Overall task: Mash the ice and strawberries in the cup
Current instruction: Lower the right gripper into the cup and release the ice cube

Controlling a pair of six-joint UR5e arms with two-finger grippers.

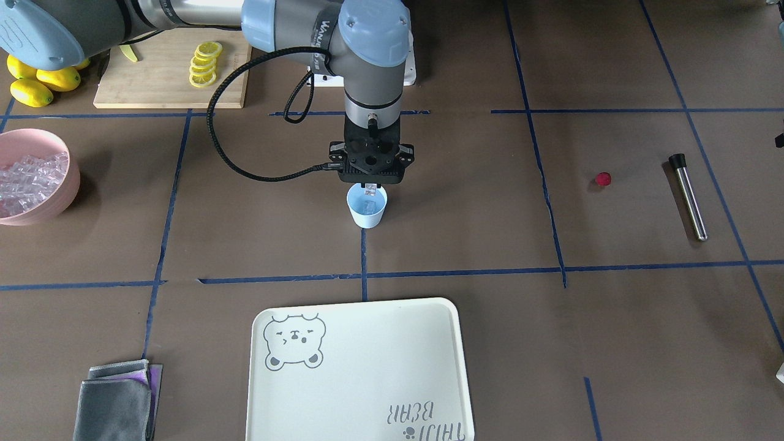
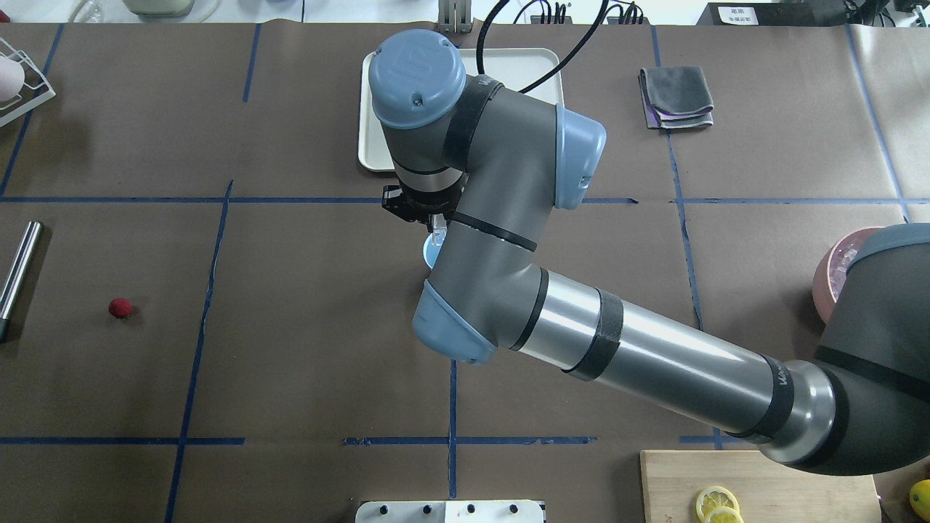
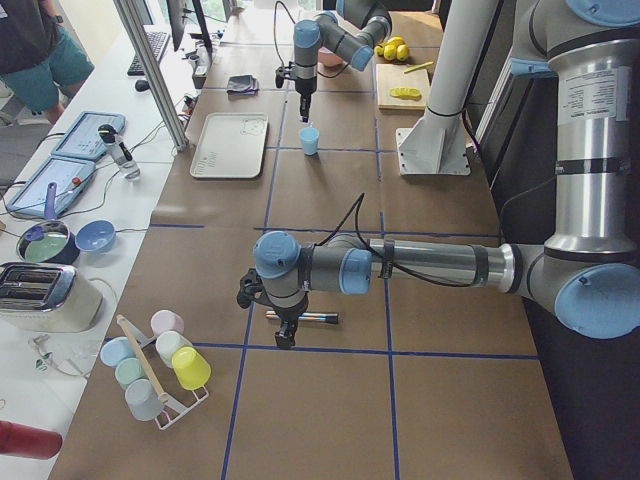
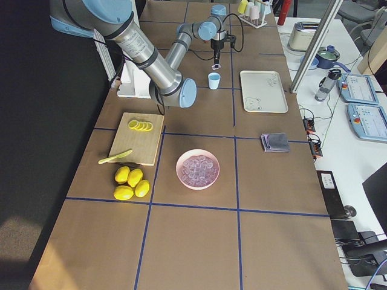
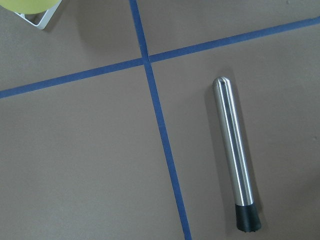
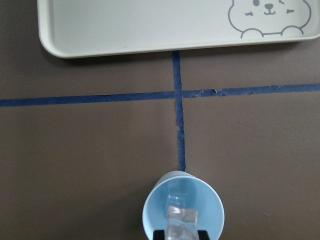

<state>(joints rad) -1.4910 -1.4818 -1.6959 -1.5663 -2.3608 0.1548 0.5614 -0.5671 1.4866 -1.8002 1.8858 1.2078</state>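
The light-blue cup (image 1: 367, 214) stands upright at the table's middle and holds one clear ice cube (image 1: 367, 206). My right gripper (image 1: 369, 186) hangs straight above its mouth, shut on another ice cube (image 6: 181, 221), as the right wrist view shows over the cup (image 6: 150, 212). The dark-red strawberry (image 1: 603, 179) lies alone on the table far to the side, also in the overhead view (image 2: 120, 308). My left gripper (image 3: 286, 335) shows only in the exterior left view, above a steel muddler (image 5: 233, 150); I cannot tell whether it is open or shut.
A pink bowl (image 1: 72, 177) of ice sits at the table's end on my right. A cutting board (image 1: 153, 86) with lemon slices, whole lemons (image 1: 37, 82), a white bear tray (image 1: 367, 380) and a folded grey cloth (image 1: 116, 401) lie around. A cup rack (image 3: 160, 365) stands past the muddler.
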